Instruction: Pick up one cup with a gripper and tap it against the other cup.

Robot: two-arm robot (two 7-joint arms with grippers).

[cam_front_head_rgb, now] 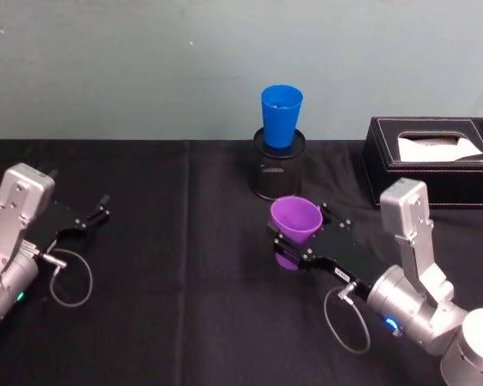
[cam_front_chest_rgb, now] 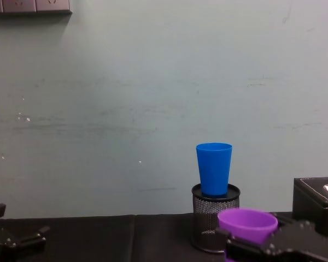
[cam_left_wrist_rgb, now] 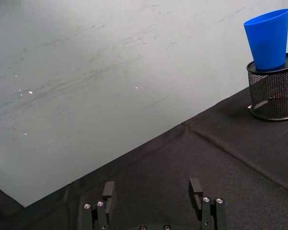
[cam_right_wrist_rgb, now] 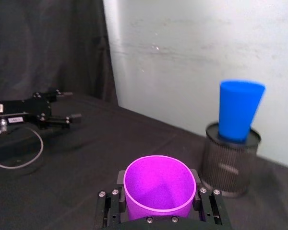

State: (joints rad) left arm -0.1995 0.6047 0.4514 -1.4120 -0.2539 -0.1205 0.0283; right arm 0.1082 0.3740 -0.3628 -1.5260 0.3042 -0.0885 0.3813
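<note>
The right arm (cam_front_head_rgb: 423, 297) reached in low from the right over the black-clothed counter (cam_front_head_rgb: 185, 305), its right gripper (cam_front_head_rgb: 299, 239) angled toward the wall with jaws clamped on the purple cup (cam_front_head_rgb: 295, 222), held upright with its mouth open upward. The left arm lay parked at the counter's left, the left gripper (cam_front_head_rgb: 91, 215) with jaws apart. Behind and well apart from the purple cup, the blue cup (cam_front_head_rgb: 281, 115) stood upright on top of the black mesh pen holder (cam_front_head_rgb: 278, 170).
</note>
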